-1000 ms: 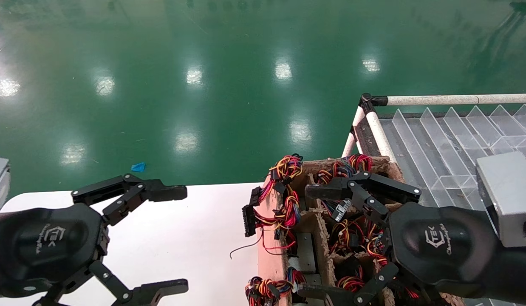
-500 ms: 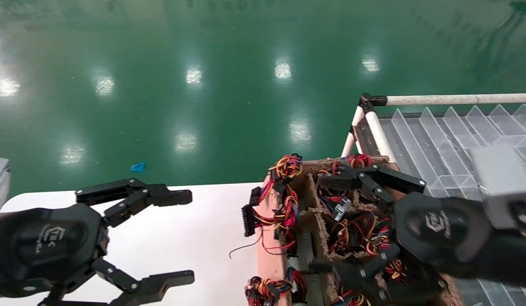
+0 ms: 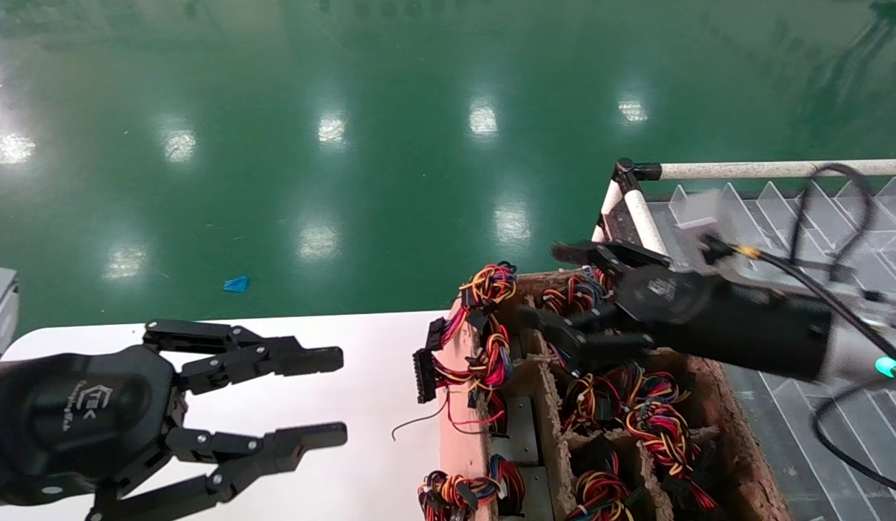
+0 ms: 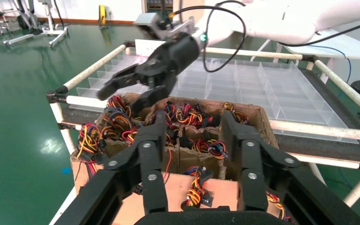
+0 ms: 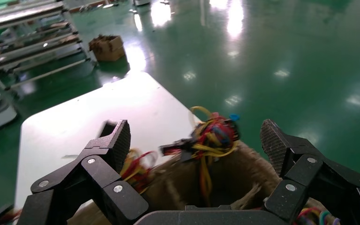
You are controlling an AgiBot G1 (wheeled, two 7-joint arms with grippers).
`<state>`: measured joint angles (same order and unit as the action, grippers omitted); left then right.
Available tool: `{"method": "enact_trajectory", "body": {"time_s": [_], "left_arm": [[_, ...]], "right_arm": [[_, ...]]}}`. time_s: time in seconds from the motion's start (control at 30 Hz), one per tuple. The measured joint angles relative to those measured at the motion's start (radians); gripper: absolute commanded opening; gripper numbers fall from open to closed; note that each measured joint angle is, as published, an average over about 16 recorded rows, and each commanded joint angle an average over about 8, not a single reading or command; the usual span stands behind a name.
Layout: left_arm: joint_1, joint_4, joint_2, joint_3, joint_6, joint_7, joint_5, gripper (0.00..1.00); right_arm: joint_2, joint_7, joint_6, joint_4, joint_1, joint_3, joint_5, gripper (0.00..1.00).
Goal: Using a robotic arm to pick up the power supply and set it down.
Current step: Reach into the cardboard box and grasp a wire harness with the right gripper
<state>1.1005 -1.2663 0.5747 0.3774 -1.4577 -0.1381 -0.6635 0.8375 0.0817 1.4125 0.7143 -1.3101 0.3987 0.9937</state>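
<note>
Several power supplies stand in a divided cardboard box [image 3: 741,434]. Mostly their red, yellow, black and blue wire bundles [image 3: 491,286] show, with a strip of grey metal casing [image 3: 522,428] between dividers. My right gripper [image 3: 556,289] hovers over the box's far left corner, open and empty. In the right wrist view its fingers [image 5: 117,140] straddle a wire bundle [image 5: 213,136] at the box rim without touching it. My left gripper [image 3: 341,396] is open and empty over the white table [image 3: 361,340], left of the box. The left wrist view faces the box [image 4: 262,122] through the left gripper [image 4: 194,119].
A clear plastic divider tray [image 3: 774,217] lies on a white pipe rack [image 3: 745,170] right of the box. A connector and loose wires [image 3: 426,376] hang over the box's left wall onto the table. Green floor lies beyond the table edge.
My right arm swung down and away from the box's middle to its far left corner, turning the wrist slightly. The left gripper's fingers narrowed and shifted slightly right.
</note>
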Motion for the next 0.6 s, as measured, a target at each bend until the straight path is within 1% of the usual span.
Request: {"method": "enact_trajectory", "body": {"time_s": [0.03,0.07,0.1,0.13,0.37,0.6], "left_arm": [[0.0,0.0,0.0,0.0,0.0,0.0,0.0,0.0],[0.0,0.0,0.0,0.0,0.0,0.0,0.0,0.0],[0.0,0.0,0.0,0.0,0.0,0.0,0.0,0.0],[0.0,0.0,0.0,0.0,0.0,0.0,0.0,0.0],[0.0,0.0,0.0,0.0,0.0,0.0,0.0,0.0],[0.0,0.0,0.0,0.0,0.0,0.0,0.0,0.0]], "right_arm": [[0.017,-0.008,0.0,-0.032,-0.012,0.005,0.006,0.18],[0.033,-0.017,-0.001,-0.064,-0.023,0.009,0.012,0.08],[0.049,-0.025,-0.001,-0.094,-0.034,0.013,0.017,0.03],[0.063,-0.034,-0.001,-0.123,-0.043,0.017,0.022,0.0],[0.142,-0.095,0.008,-0.292,-0.094,0.036,0.044,0.0],[0.178,-0.145,0.026,-0.404,-0.132,0.048,0.062,0.0]]}}
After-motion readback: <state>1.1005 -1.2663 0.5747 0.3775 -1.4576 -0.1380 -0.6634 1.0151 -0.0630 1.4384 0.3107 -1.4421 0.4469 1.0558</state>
